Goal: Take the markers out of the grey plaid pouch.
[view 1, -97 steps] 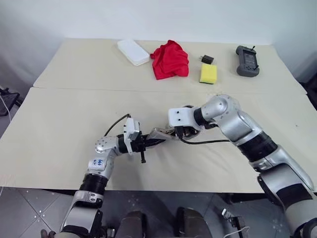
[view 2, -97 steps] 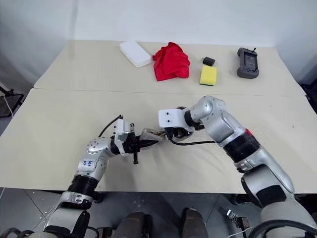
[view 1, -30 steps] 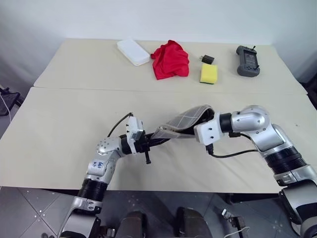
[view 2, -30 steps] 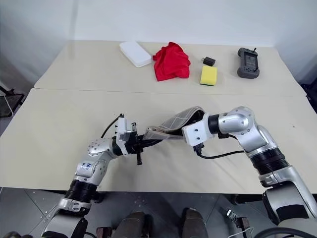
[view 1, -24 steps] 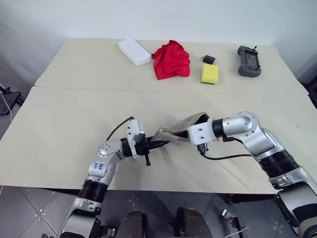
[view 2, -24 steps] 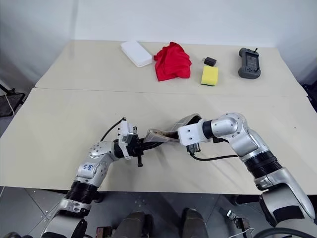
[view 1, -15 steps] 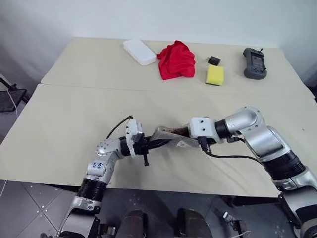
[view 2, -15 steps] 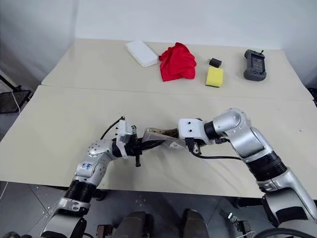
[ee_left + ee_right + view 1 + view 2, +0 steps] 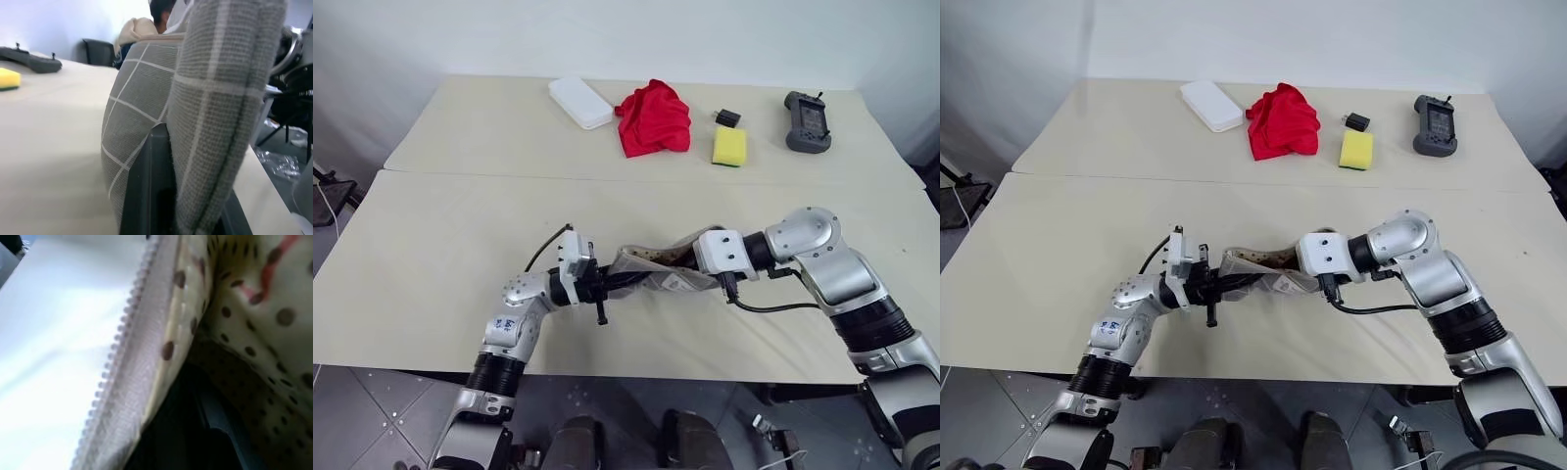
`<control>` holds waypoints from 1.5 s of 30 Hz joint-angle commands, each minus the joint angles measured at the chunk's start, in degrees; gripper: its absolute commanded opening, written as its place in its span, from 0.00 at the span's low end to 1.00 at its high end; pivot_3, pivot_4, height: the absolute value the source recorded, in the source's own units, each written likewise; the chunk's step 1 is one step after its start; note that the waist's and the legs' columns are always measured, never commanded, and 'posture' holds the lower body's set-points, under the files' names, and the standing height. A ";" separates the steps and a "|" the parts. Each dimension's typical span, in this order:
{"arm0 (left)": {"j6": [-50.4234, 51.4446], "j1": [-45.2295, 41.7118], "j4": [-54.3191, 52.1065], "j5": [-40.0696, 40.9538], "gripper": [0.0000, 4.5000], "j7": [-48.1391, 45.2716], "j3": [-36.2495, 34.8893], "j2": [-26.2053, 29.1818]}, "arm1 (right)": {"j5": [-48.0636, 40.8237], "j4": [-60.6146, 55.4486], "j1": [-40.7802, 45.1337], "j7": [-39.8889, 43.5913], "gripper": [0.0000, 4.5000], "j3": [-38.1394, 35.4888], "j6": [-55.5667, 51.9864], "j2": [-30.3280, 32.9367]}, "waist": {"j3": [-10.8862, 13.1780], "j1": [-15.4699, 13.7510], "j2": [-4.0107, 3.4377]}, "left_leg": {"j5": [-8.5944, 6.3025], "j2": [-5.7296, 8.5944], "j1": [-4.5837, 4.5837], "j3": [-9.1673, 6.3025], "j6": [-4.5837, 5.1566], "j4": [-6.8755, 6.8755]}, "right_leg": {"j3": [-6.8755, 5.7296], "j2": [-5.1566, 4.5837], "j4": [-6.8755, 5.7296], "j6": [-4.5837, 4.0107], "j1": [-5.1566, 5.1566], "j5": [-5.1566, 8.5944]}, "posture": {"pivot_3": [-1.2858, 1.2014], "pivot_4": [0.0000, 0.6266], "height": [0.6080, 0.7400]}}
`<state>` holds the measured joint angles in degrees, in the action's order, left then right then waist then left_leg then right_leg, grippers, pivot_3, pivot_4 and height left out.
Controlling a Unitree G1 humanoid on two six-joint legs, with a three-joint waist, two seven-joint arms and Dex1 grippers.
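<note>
The grey plaid pouch point(image 9: 656, 272) is held above the near tabletop point(image 9: 431, 264), stretched between the 2 arms at the centre of the scene.

**Pincer states**
- Left pincer point(image 9: 607, 282): clenched on the left end of the pouch. The left wrist view shows the plaid fabric folded over 1 black finger point(image 9: 146, 196).
- Right pincer point(image 9: 690, 266): at the pouch mouth, entering it from the right. The right wrist view looks past the zip teeth point(image 9: 122, 357) onto the beige dotted lining point(image 9: 234, 323). Whether this pincer grips anything cannot be told.

**Task items**
- The markers are not identifiable. A red streak point(image 9: 274, 264) shows against the lining in the right wrist view; it cannot be told whether it belongs to a marker.

**Step in hand**
- Judged: the left arm anchors the pouch while the right pincer reaches into the opening to find a marker. No marker lies on the tabletop, so extraction appears not yet begun.

**Next move**
1. Keep the left grip firm so that the mouth stays open and taut.
2. Close the right pincer on 1 marker barrel only, not on lining.
3. Withdraw along the pouch's length, clear of the zip teeth.

**Bystanding items**
On the far tabletop, well apart from the work: white flat box point(image 9: 579, 102), red cloth point(image 9: 653, 117), yellow sponge block point(image 9: 728, 146), small black block point(image 9: 725, 118), dark handheld controller point(image 9: 806, 121).
</note>
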<state>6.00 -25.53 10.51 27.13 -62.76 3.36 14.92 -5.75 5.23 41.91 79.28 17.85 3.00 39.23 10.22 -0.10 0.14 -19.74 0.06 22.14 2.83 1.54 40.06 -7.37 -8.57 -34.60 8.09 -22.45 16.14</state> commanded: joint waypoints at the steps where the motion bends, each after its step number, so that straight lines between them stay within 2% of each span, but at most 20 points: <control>1: 1.40 -0.08 -0.65 1.60 0.00 4.72 -4.49 0.54 | -0.93 -2.66 -0.04 2.01 0.12 0.40 9.75 -1.12 | 0.00 -0.05 0.00 | 0.00 0.00 0.00 -0.01 0.00 0.00 | -0.01 0.00 0.00 0.00 0.00 0.00 | 0.52 0.24 1.00; 3: 1.22 -0.03 -0.85 1.33 0.00 4.49 -4.38 0.44 | 0.39 -2.36 -1.34 3.65 0.12 2.11 9.26 -0.15 | 0.00 -0.06 0.00 | 0.00 0.00 0.00 -0.02 0.00 0.01 | -0.01 0.00 0.01 0.00 0.02 0.00 | 0.52 0.24 1.00; 7: 1.77 -0.29 -1.16 1.15 0.00 4.49 -4.24 0.25 | -2.89 -4.27 -3.63 5.72 0.12 3.08 -13.73 1.57 | 0.00 -0.05 0.00 | 0.00 -0.03 0.00 -0.02 0.00 0.01 | -0.01 0.00 0.00 0.00 0.02 0.00 | 0.52 0.24 1.00; 11: 3.98 -2.73 -1.28 1.85 0.00 6.43 -4.75 -0.93 | -1.16 -3.10 -1.78 7.80 0.12 5.77 -19.58 2.27 | 0.00 -0.15 0.00 | 0.00 -0.04 -0.02 -0.04 0.00 0.03 | -0.01 0.00 -0.01 -0.01 0.05 0.00 | 0.52 0.24 1.00; 16: 12.29 -12.11 2.53 6.64 0.00 16.01 -9.47 -5.29 | 2.04 -3.35 -0.31 8.02 0.12 8.12 -15.78 2.09 | 0.00 -1.42 0.00 | 0.01 0.04 0.00 -0.06 0.02 0.11 | 0.01 -0.02 -0.01 0.03 0.07 -0.02 | 0.52 0.24 1.00; 21: 32.16 -22.11 11.44 15.19 0.00 26.11 -15.50 -6.37 | 2.90 -2.93 -1.23 8.28 0.12 7.64 -13.15 1.36 | 0.00 -1.38 0.01 | 0.01 0.07 0.03 -0.07 0.03 0.10 | -0.04 -0.02 0.00 0.04 0.07 -0.03 | 0.52 0.24 1.00; 25: 48.90 -23.22 13.06 18.74 0.00 28.83 -15.51 -4.50 | 3.26 -1.14 -0.19 6.90 0.12 5.60 -2.75 -1.36 | 0.00 -0.95 0.01 | 0.01 0.05 0.00 -0.06 0.02 0.03 | -0.01 0.00 0.00 0.05 0.06 -0.02 | 0.52 0.24 1.00; 28: 56.59 -21.61 11.90 19.10 0.00 31.39 -14.91 -3.96 | 5.05 1.72 1.12 4.55 0.12 4.60 10.49 -2.96 | 0.00 -0.09 0.01 | 0.04 0.03 -0.07 -0.06 -0.03 0.00 | 0.00 0.03 -0.01 0.04 0.08 -0.02 | 0.52 0.24 1.00; 30: 58.70 -20.40 10.17 19.08 0.00 32.08 -14.50 -3.90 | 3.80 1.14 0.80 4.83 0.12 3.60 10.80 -3.68 | 0.00 0.28 0.02 | 0.05 0.02 -0.07 -0.06 -0.05 0.00 | 0.02 0.02 -0.03 0.04 0.08 -0.02 | 0.52 0.24 1.00; 31: 59.19 -20.00 9.37 19.02 0.00 32.09 -14.33 -3.85 | 3.12 0.68 0.55 5.36 0.12 3.34 10.26 -3.79 | 0.00 0.33 0.02 | 0.06 0.01 -0.07 -0.06 -0.06 0.00 | 0.04 0.02 -0.04 0.04 0.07 -0.02 | 0.52 0.24 1.00; 34: 46.84 -15.82 3.59 11.51 0.00 26.79 -8.03 -1.38 | -1.51 -1.89 -1.08 1.54 0.12 -0.78 2.66 -6.53 | 0.00 0.47 0.01 | 0.07 -0.07 -0.09 -0.06 -0.09 -0.02 | 0.05 0.06 -0.04 0.02 0.06 -0.01 | 0.52 0.24 1.00; 36: 38.09 -13.19 1.02 7.99 0.00 23.19 -5.87 0.06 | 3.26 2.39 -0.07 -1.40 0.12 -1.58 7.36 -6.17 | 0.00 0.51 0.01 | 0.08 -0.09 -0.09 -0.05 -0.11 -0.04 | 0.08 0.07 -0.05 0.00 0.04 0.00 | 0.52 0.24 1.00; 41: 31.03 -10.21 -1.08 8.29 0.00 23.45 -8.60 -0.54 | 20.22 17.80 5.99 -18.75 0.12 -0.05 28.35 -5.19 | 0.01 0.49 0.01 | 0.10 -0.03 -0.14 0.05 -0.14 -0.02 | 0.21 0.05 -0.12 -0.02 -0.01 -0.01 | 0.52 0.24 1.00; 42: 32.82 -10.28 -1.31 10.07 0.00 24.35 -9.84 -1.01 | 23.08 20.46 6.90 -21.29 0.12 1.12 31.54 -4.81 | 0.01 0.28 0.01 | 0.10 -0.04 -0.12 0.06 -0.14 -0.04 | 0.23 0.03 -0.12 -0.02 -0.04 -0.01 | 0.52 0.24 1.00; 43: 32.24 -10.32 -1.68 10.78 0.00 24.55 -10.64 -1.48 | 24.73 22.81 7.46 -22.32 0.12 2.27 33.75 -4.58 | 0.01 0.19 0.01 | 0.10 -0.05 -0.10 0.02 -0.14 -0.03 | 0.19 0.03 -0.11 -0.02 -0.04 -0.01 | 0.52 0.24 1.00; 45: 32.11 -10.54 -2.82 11.92 0.00 23.54 -11.01 -1.81 | 22.58 24.91 6.40 -17.24 0.12 4.39 32.32 -4.43 | 0.01 0.05 0.01 | 0.10 -0.09 -0.05 -0.02 -0.14 -0.04 | 0.15 -0.01 -0.06 -0.02 -0.04 -0.01 | 0.52 0.24 1.00</control>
<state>40.10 -35.34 10.07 36.82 -40.07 -3.33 12.97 16.89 28.46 50.28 58.75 20.16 33.85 33.46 10.24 -0.05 0.16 -19.64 -0.02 22.11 2.76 1.41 40.02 -7.27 -8.58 -34.62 8.07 -22.47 16.13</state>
